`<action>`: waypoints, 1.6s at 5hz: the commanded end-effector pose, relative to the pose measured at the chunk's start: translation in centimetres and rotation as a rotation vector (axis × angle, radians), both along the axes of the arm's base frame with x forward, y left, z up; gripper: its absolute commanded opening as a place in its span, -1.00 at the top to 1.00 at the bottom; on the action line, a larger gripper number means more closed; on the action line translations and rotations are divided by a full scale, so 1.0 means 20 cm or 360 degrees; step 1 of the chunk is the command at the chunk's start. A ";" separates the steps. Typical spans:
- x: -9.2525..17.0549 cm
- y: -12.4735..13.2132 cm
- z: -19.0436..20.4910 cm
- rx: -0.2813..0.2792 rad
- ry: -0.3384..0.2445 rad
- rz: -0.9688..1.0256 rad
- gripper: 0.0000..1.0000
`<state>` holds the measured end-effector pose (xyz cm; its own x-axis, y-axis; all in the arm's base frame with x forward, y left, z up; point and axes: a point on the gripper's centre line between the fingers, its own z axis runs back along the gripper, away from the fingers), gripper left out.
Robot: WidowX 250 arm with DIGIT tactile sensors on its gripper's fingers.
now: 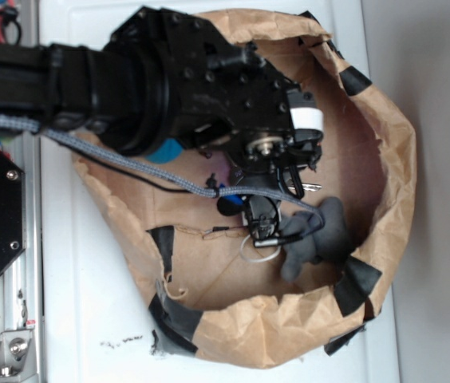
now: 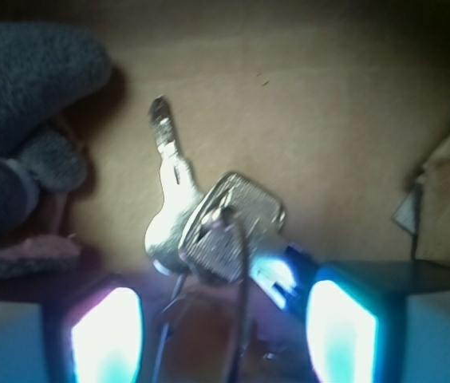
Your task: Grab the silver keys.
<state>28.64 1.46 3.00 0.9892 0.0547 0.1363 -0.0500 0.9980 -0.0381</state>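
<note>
The silver keys (image 2: 217,227) are a small bunch on a wire ring, lying on brown paper; one long key points up and away. In the wrist view my gripper (image 2: 221,327) is open, its bright pads (image 2: 105,331) set wide on either side of the key ring, with the key heads just ahead of the tips. In the exterior view the gripper (image 1: 289,171) is low inside the paper-lined bin and hides most of the keys; only a silver tip (image 1: 311,188) shows.
A grey plush toy (image 1: 321,235) with a white loop (image 1: 257,251) lies just beside the keys, at the left in the wrist view (image 2: 25,120). The brown paper bin wall (image 1: 392,159), patched with black tape, surrounds the area. A paper fold (image 2: 448,199) stands at the right.
</note>
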 end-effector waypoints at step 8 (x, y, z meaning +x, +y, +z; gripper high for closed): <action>-0.12 0.04 0.69 0.0066 -0.0156 -0.0020 1.00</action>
<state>26.05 2.89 15.47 0.9814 0.0463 0.1865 -0.0473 0.9989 0.0005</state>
